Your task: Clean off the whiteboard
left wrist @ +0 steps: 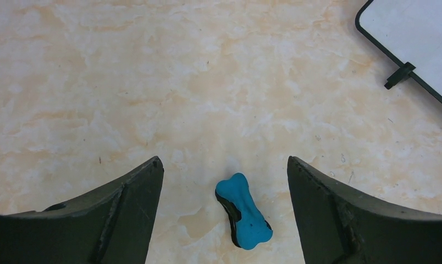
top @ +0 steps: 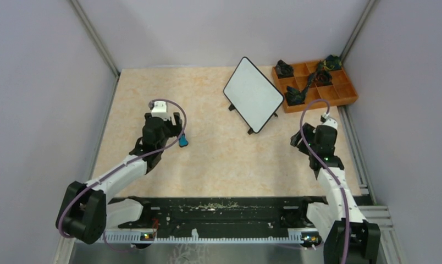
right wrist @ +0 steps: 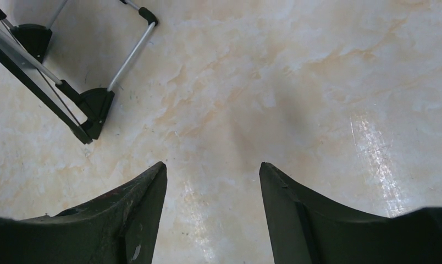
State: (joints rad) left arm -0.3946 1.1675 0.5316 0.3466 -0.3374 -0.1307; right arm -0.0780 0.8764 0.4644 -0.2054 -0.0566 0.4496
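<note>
The whiteboard stands tilted on its two black feet at the back centre; its face looks blank white, with no writing visible. Its corner shows in the left wrist view, and its feet and stand rods show in the right wrist view. A blue bone-shaped eraser lies on the table, below my left gripper's open fingers but not touched. My left gripper is open and empty. My right gripper is open and empty, near the board's right foot.
An orange compartment tray with several dark items stands at the back right, beside the whiteboard. Grey walls and metal rails enclose the marbled beige table.
</note>
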